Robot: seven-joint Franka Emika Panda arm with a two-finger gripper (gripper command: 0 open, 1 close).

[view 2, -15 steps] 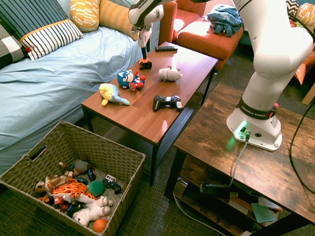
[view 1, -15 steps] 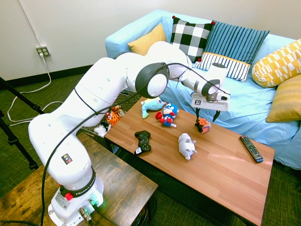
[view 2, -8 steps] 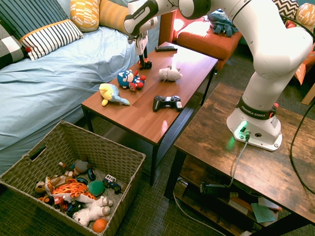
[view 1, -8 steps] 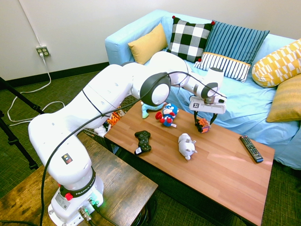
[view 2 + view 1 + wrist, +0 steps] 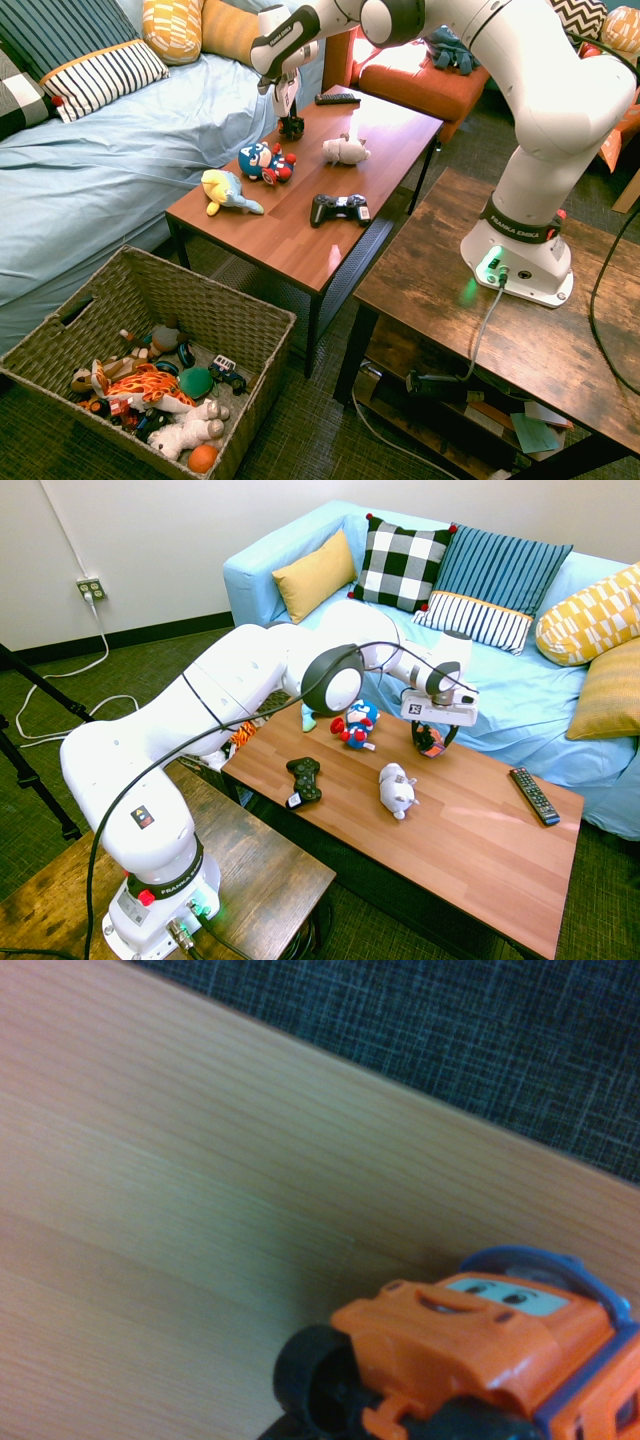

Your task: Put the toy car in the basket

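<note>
The toy car (image 5: 430,743) is a tiny orange vehicle with black wheels, standing on the far side of the wooden coffee table (image 5: 480,850). My gripper (image 5: 432,740) is lowered over it, open, one finger on each side of the car. From the other side the gripper (image 5: 291,120) covers most of the toy car (image 5: 292,128). The wrist view shows the toy car (image 5: 480,1360) close up on the wood. The woven basket (image 5: 190,292) stands on the floor beyond the table's other end and holds several toys.
On the table lie a blue and red plush (image 5: 357,723), a white plush (image 5: 397,787), a black game controller (image 5: 303,777), a teal fish plush (image 5: 228,192) and a remote (image 5: 535,795). The blue sofa (image 5: 520,700) runs along the table's far side.
The gripper has come down from above the toy car until its fingers straddle it. The car and the other toys have not moved.
</note>
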